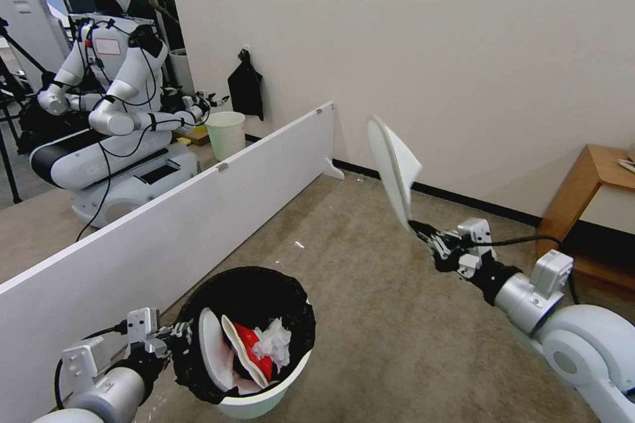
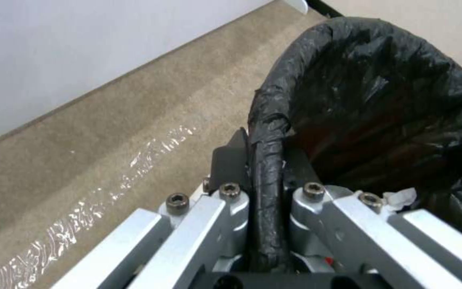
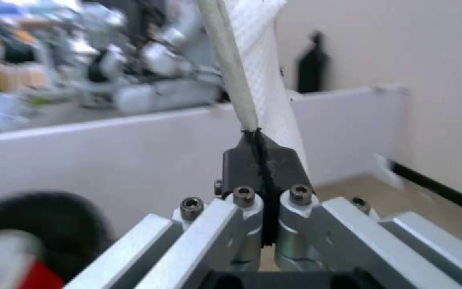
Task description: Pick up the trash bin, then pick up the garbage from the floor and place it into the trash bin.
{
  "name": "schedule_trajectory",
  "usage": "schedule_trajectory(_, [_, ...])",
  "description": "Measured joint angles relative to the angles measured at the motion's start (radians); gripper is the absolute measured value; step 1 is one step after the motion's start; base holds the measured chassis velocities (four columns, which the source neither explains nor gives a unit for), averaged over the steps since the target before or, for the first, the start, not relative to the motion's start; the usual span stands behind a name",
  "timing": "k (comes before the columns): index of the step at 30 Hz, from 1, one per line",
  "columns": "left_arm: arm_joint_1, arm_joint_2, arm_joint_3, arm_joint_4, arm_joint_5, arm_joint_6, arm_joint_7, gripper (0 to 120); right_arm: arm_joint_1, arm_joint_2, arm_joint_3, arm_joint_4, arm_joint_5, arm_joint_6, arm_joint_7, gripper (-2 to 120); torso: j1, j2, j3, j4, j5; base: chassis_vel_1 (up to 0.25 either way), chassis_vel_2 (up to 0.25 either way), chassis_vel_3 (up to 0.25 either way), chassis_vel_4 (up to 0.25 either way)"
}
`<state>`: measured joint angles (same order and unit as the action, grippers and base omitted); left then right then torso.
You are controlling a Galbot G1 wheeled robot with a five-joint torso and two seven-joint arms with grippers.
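**Bin gripped, slipper aloft**

Left gripper (image 1: 177, 336) fingers (image 2: 230, 160) are clamped on the rim of the round white plastic trash bin (image 1: 264, 396) with its black liner — holding it open beside the arm. Right gripper (image 1: 423, 232) fingers pinch a flat white slipper (image 1: 391, 168) by its edge, upright above them — likely bound for the bin.

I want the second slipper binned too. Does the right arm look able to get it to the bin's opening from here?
Probably yes. The right gripper holds the white slipper raised over bare carpet, nothing between it and the trash bin, held at the rim by the left gripper. The bin looks rather full.
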<state>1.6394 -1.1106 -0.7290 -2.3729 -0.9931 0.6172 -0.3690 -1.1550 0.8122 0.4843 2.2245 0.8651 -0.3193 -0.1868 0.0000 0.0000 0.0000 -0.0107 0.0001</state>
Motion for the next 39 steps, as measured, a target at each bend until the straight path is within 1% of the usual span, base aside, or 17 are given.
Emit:
schedule_trajectory(1, [0.0,0.0,0.0,0.0,0.0,0.0,0.0,4,0.0,0.0,0.0,0.0,0.0,0.0,0.0,0,0.0,0.0,0.0,0.0,0.0,0.0,0.0,0.0,0.0])
schedule_trajectory(4, [0.004,-0.006,0.012,-0.001,0.012,0.0,0.002,4,0.053,0.016,-0.074,0.014,0.059,0.022,-0.041,0,0.0,0.0,0.0,-0.0001,-0.0002,0.0,0.0,0.0,0.0])
schedule_trajectory(5, [0.004,-0.006,0.012,-0.001,0.012,0.0,0.002,4,0.053,0.016,-0.074,0.014,0.059,0.022,-0.041,0,0.0,0.0,0.0,-0.0001,-0.0002,0.0,0.0,0.0,0.0])
schedule_trajectory(8, [0.012,-0.007,0.016,-0.007,0.019,0.0,0.002,4,0.113,0.034,-0.15,0.02,0.09,0.032,-0.08,0,0.0,0.0,0.0,0.0,-0.0001,0.0,0.0,0.0,0.0])
schedule_trajectory(9, [0.012,-0.007,0.016,-0.007,0.019,0.0,0.002,4,0.113,0.034,-0.15,0.02,0.09,0.032,-0.08,0,0.0,0.0,0.0,0.0,-0.0001,0.0,0.0,0.0,0.0])
schedule_trajectory(12, [0.021,-0.007,0.011,-0.012,0.019,0.0,0.002,4,0.167,0.047,-0.219,0.027,0.122,0.032,-0.117,0,0.0,0.0,0.0,0.0,-0.0003,0.0,0.0,0.0,0.0])
schedule_trajectory(13, [0.021,-0.007,0.011,-0.012,0.019,0.0,0.002,4,0.167,0.047,-0.219,0.027,0.122,0.032,-0.117,0,0.0,0.0,0.0,0.0,-0.0003,0.0,0.0,0.0,0.0])
schedule_trajectory(15, [0.029,-0.008,0.006,-0.017,0.019,0.0,0.003,4,0.207,0.069,-0.283,0.028,0.135,0.026,-0.141,0,0.0,0.0,0.0,0.0,-0.0003,0.0,0.0,0.0,0.0])
schedule_trajectory(18, [0.031,-0.008,0.005,-0.019,0.019,0.0,0.003,4,0.222,0.079,-0.312,0.026,0.137,0.023,-0.15,0,0.0,0.0,0.0,-0.0001,-0.0003,0.0,0.0,0.0,0.0])
schedule_trajectory(21, [0.034,-0.007,-0.005,-0.021,0.017,0.0,0.003,4,0.254,0.097,-0.39,0.015,0.136,0.017,-0.166,0,0.0,0.0,0.0,-0.0001,-0.0002,0.0,0.0,0.0,0.0])
schedule_trajectory(27, [0.034,-0.003,-0.015,-0.025,0.011,0.0,0.003,4,0.258,0.09,-0.473,0.0,0.122,0.013,-0.167,0,0.0,0.0,0.0,-0.0001,-0.0002,0.0,0.0,0.0,0.0])
schedule_trajectory(39, [0.027,-0.003,-0.019,-0.031,0.003,0.001,0.002,4,0.222,0.056,-0.533,-0.029,0.089,0.012,-0.161,0,0.0,0.0,0.0,-0.0001,0.0,0.0,0.0,0.0,0.0])
